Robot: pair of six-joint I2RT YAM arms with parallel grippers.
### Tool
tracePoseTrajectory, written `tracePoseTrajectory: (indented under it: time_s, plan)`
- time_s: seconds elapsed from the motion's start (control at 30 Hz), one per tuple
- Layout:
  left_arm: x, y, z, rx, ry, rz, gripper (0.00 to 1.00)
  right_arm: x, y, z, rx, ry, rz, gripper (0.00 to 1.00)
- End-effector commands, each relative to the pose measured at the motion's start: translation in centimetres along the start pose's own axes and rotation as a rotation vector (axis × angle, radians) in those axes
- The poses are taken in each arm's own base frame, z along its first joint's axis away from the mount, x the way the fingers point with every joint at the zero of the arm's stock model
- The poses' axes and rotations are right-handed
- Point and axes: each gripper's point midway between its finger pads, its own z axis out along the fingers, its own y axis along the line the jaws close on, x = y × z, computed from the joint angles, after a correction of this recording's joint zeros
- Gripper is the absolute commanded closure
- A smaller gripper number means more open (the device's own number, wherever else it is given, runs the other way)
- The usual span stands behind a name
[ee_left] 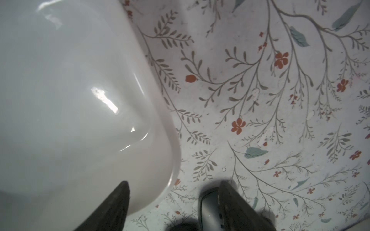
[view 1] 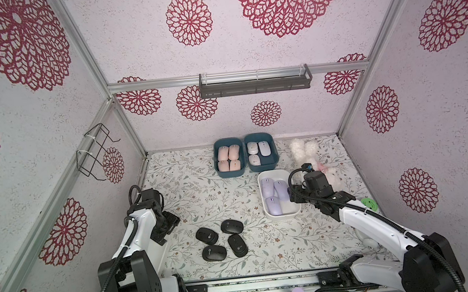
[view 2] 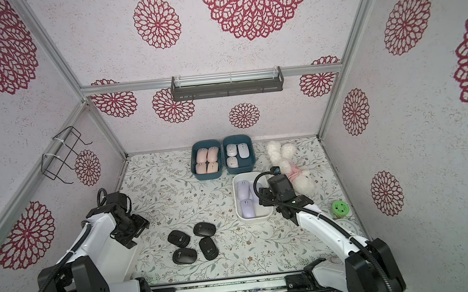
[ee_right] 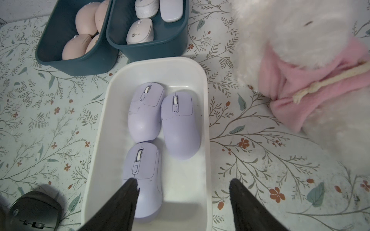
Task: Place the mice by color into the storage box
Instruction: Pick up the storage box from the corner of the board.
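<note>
Several black mice [view 1: 232, 226] lie loose on the flowered mat at front centre. Three lilac mice [ee_right: 144, 112] rest in a white storage box [view 1: 276, 172]. My right gripper [ee_right: 182, 182] hangs open over that box's near end and holds nothing. Several peach-pink mice [view 1: 229, 158] fill one teal box [view 1: 231, 174]. Three pale mice [view 1: 259, 151] sit in the teal box [view 1: 262, 167] beside it. My left gripper [ee_left: 174, 185] is open at the corner of another white box [ee_left: 80, 100], which looks bare inside. A black mouse [ee_left: 209, 208] lies on the mat below, clear of the fingertips.
A fluffy white plush toy [view 1: 309, 152] in pink lies at back right, close behind my right wrist. A green round thing [view 1: 368, 205] stands at the mat's right edge. A grey shelf [view 1: 254, 84] and a wire rack [view 1: 95, 151] hang on the walls.
</note>
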Motion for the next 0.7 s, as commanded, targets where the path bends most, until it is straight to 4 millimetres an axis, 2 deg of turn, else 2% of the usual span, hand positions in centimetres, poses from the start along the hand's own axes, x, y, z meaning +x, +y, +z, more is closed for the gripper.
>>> tracePoseTrajectory:
  time_s: [0.0,0.27,0.3,0.33,0.37,0.57,0.67]
  plan:
    - [-1.0,-1.7,-0.5,-0.001,-0.051,0.084,0.34,-1.1,0.6,-0.4,-0.035,-0.042,-0.004,0.26]
    - [-1.4,-1.9,0.1,-0.026,-0.070,0.128,0.56,-1.5,0.6,-1.0,-0.036,-0.066,-0.011,0.26]
    - [-1.5,-1.8,0.4,-0.037,-0.064,0.134,0.60,-1.6,0.6,-1.0,-0.036,-0.067,-0.012,0.26]
    - [-1.5,-1.8,0.6,-0.048,-0.056,0.138,0.71,-1.8,0.6,-1.1,-0.033,-0.072,-0.015,0.25]
    - [-1.6,-1.8,0.8,-0.055,-0.054,0.139,0.77,-2.1,0.5,-1.2,-0.023,-0.076,-0.017,0.25]
    - [-1.9,-2.4,1.2,-0.032,-0.052,0.135,0.79,-2.6,0.7,-1.6,-0.034,-0.099,-0.018,0.25]
    - [-2.8,-4.1,0.5,0.027,-0.074,0.140,0.85,-2.5,0.7,-1.6,-0.033,-0.098,-0.016,0.25]
